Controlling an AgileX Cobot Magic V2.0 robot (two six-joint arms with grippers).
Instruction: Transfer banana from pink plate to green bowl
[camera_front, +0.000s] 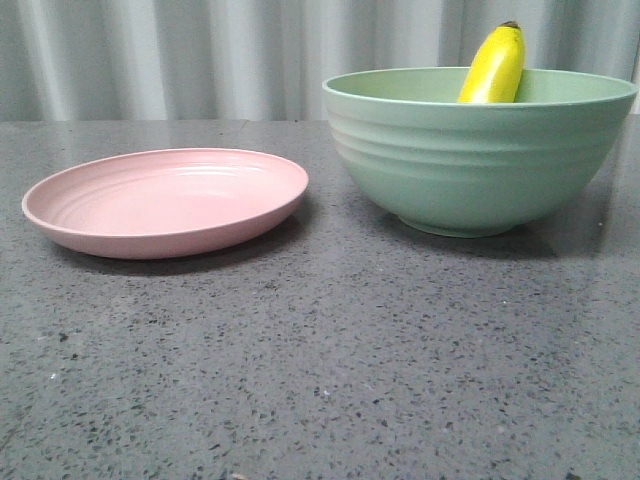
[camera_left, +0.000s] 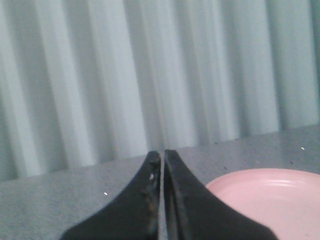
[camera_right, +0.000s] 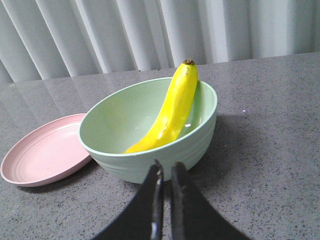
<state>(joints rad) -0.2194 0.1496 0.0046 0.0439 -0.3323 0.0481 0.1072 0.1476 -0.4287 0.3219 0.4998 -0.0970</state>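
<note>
The banana (camera_right: 172, 112) leans inside the green bowl (camera_right: 150, 165), its tip over the rim; the pink plate (camera_front: 165, 200) beside the bowl sits bare. Both the right gripper (camera_right: 165, 172) and the left gripper (camera_left: 162, 157) are closed and empty (only a clean retreat seems left), so lift clear of the bowl's rim.

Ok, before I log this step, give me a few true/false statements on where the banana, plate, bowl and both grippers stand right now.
1. The banana lies in the green bowl, its dark tip sticking up above the rim. True.
2. The pink plate holds something. False: its surface is bare.
3. The plate and bowl stand side by side on the table, the plate on the robot's left. True.
4. The right gripper grips the banana. False: its jaws are nearly together on nothing, short of the bowl.
5. The left gripper is wide open. False: its fingers are almost touching.
</note>
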